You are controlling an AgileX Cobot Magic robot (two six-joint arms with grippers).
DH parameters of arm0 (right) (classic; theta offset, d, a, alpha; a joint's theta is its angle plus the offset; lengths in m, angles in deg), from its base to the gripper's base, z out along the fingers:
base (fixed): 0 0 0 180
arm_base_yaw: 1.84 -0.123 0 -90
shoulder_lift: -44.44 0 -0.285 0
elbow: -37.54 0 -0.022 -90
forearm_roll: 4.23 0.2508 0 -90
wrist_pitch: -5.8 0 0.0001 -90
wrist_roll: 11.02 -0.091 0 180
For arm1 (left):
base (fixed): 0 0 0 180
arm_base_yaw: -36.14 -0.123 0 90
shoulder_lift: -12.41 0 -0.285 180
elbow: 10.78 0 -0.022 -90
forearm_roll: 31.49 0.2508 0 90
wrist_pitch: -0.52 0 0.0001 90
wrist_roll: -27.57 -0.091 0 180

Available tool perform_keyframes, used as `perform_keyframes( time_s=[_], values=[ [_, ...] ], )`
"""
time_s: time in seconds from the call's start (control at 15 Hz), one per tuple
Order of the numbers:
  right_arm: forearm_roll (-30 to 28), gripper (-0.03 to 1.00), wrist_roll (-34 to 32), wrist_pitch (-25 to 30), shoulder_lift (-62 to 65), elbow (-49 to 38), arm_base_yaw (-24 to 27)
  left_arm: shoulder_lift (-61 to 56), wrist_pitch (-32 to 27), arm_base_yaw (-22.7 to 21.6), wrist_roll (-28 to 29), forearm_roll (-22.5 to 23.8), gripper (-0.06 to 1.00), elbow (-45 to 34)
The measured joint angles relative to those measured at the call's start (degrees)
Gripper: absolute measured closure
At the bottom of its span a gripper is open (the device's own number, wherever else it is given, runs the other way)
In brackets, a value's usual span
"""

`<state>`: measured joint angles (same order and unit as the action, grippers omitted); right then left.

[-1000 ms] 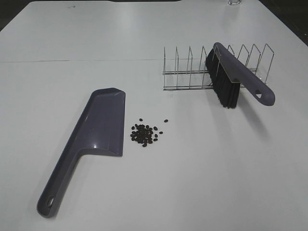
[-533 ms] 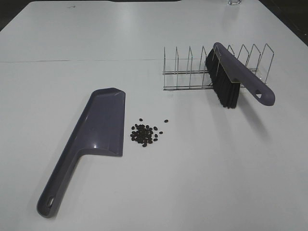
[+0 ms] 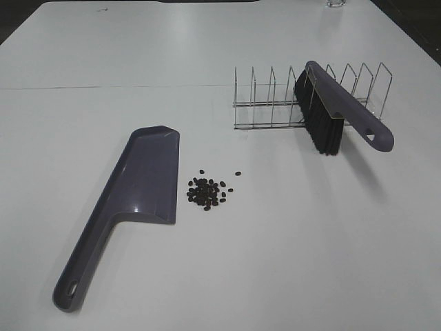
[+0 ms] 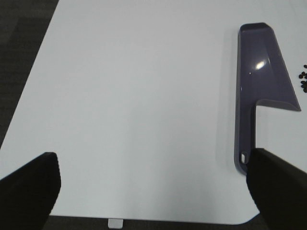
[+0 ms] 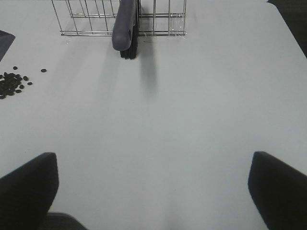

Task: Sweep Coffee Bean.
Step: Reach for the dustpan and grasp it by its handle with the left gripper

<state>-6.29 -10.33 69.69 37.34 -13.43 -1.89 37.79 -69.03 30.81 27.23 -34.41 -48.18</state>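
Coffee beans (image 3: 207, 193), tiny and dark, lie heaped on the white desk (image 3: 275, 262) just beside the purple-grey plastic dustpan (image 3: 141, 183). Only the high view shows the whole black-bristled brush (image 3: 324, 124) in the wire rack (image 3: 265, 105); only the wrist views show the left tool (image 4: 153, 184) and right tool (image 5: 153, 184), both wide, empty.

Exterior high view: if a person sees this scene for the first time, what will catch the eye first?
First, the small heap of dark coffee beans near the middle of the white table, with a purple-grey dustpan lying flat just to the left of it. Behind and to the right, a brush with black bristles rests in a wire rack, its handle pointing out toward the front right.
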Motion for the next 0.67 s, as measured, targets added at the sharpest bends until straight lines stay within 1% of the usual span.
perform_keyframes(
  time_s=[0.2, 0.4, 0.47, 0.53, 0.6, 0.67],
  values=[
    [0.0, -0.02, 0.0, 0.0, 0.0, 0.0, 0.0, 8.9, -0.1, 0.0, 0.0, -2.9, -0.03, 1.7],
    [0.0, -0.02, 0.0, 0.0, 0.0, 0.0, 0.0, 12.7, -0.2, 0.0, 0.0, -3.9, -0.03, 1.8],
    [0.0, -0.02, 0.0, 0.0, 0.0, 0.0, 0.0, 15.2, -0.6, 0.0, 0.0, -3.2, -0.03, 2.9],
    [0.0, -0.02, 0.0, 0.0, 0.0, 0.0, 0.0, 15.2, -0.6, 0.0, 0.0, -3.2, -0.03, 2.9],
    [0.0, -0.02, 0.0, 0.0, 0.0, 0.0, 0.0, 18.7, -0.7, 0.6, 0.3, -0.6, -0.03, 3.8],
    [0.0, -0.02, 0.0, 0.0, 0.0, 0.0, 0.0, 21.0, -0.7, 1.7, 0.7, 0.6, -0.03, 3.8]
  ],
)
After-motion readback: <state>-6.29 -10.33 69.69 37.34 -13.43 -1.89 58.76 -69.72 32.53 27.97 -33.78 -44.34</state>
